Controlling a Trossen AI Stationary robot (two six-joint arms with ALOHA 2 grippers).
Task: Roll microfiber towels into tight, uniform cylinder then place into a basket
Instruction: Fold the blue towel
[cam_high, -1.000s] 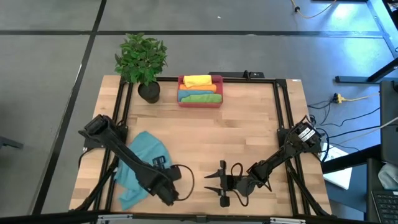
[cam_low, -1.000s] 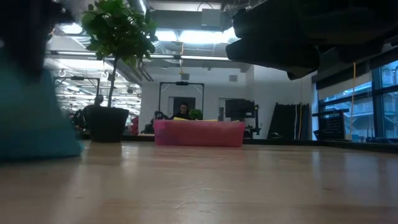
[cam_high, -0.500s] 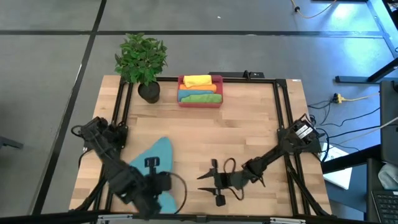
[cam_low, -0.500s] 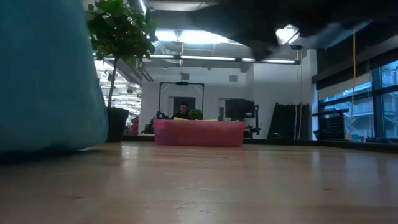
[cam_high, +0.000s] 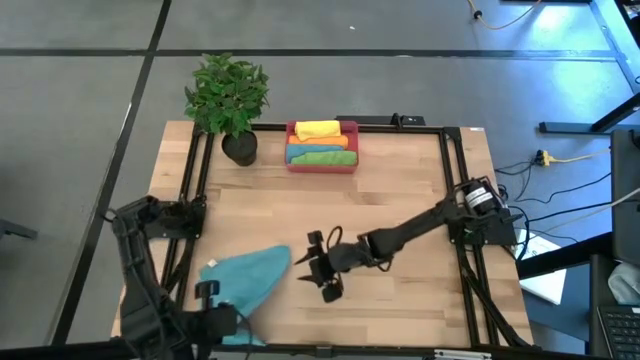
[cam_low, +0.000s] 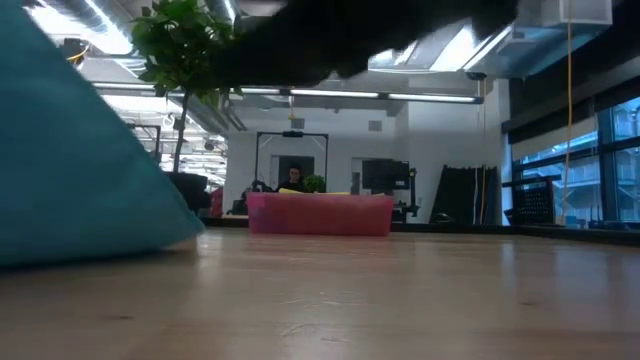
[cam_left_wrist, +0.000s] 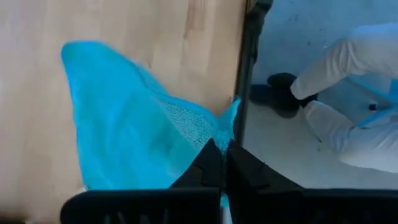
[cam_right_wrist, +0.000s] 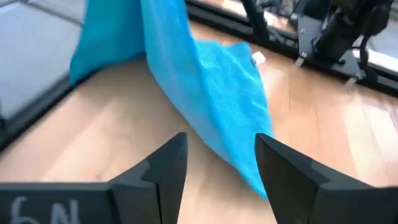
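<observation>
A teal-blue towel (cam_high: 248, 279) lies near the table's near left corner, its far part on the wood and its near end raised. It also shows in the low view (cam_low: 80, 180) and in the right wrist view (cam_right_wrist: 205, 93). My left gripper (cam_high: 213, 318) is shut on it at the near edge. My right gripper (cam_high: 320, 272) is open and empty just right of the towel, its fingers (cam_right_wrist: 163, 171) pointing at it. The red-pink basket (cam_high: 322, 165) at the far side holds yellow, orange, teal-blue and green rolled towels. My left gripper pinches the teal-blue towel at a corner by its near end (cam_left_wrist: 227, 124) between its two shut fingers (cam_left_wrist: 211, 167). That end is lifted and slopes down from the fingers; the far part (cam_left_wrist: 118, 118) lies spread on the table.
A potted plant (cam_high: 228, 100) stands left of the basket. Black frame rails (cam_high: 195, 190) run along the table's left and right sides. A person's legs (cam_left_wrist: 336, 106) show beyond the table's edge in the left wrist view. Bare wood lies at the table's middle and right.
My left gripper has gone toward the table's near left corner, drawing the teal-blue towel with it; the bunched towel has been pulled out into a flatter triangle, its near end raised. My right gripper has gone toward the table's left and a little farther, up to the towel.
</observation>
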